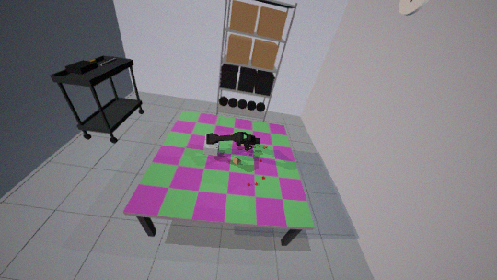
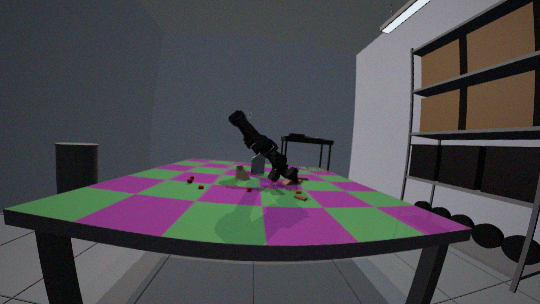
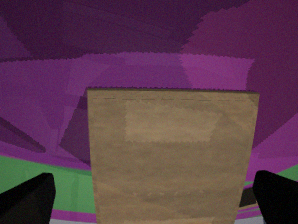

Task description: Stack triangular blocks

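One tan triangular block stands on the table beside the arm's base, apart from the gripper. The other tan triangular block is low at the gripper; in the wrist view its broad face fills the middle, and in the top view the arm mostly hides it. My gripper is open, with one finger off to each side of this block and visible gaps between. Whether the fingertips are level with the block cannot be told. The two blocks are apart.
Small red pieces lie on the checkered table. Small orange-tan pieces lie beyond the gripper. The arm's pale base is near the standing block.
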Controlling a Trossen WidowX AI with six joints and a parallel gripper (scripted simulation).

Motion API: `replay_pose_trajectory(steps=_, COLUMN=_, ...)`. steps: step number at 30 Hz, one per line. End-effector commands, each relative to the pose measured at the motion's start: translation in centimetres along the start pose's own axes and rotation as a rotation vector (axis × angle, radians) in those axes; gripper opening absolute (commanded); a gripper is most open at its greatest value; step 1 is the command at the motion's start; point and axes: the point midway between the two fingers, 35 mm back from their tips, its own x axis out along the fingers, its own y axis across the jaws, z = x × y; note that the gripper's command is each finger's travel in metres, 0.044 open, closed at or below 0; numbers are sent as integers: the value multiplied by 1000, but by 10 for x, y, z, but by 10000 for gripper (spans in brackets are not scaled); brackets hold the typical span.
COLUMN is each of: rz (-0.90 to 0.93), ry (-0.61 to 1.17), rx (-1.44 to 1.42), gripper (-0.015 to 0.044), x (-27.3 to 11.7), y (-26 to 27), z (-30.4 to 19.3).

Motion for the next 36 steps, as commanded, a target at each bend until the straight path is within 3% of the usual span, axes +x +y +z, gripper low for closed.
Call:
replay_pose_trajectory(steps=1, rz=0, ry=4, rx=-4, gripper=440, x=2, y=0, z=-1)
replay_pose_trajectory(steps=2, rz=0, ry=4, rx=-4, gripper=440, x=2, y=0, z=-1)
replay_pose_trajectory(steps=11, rz=-2, ry=0, rx=0, gripper=204, x=1, y=0, z=0)
replay_pose_trajectory(steps=18, rz=-2, ry=0, rx=0, gripper=157, x=1, y=0, z=0)
replay_pose_trajectory(steps=24, rz=-1, ry=0, rx=0, gripper=0, x=-4, y=0, z=-4)
replay_pose_trajectory(steps=36, rz=1, ry=3, rx=-1, gripper=0, x=-45, y=3, z=-45)
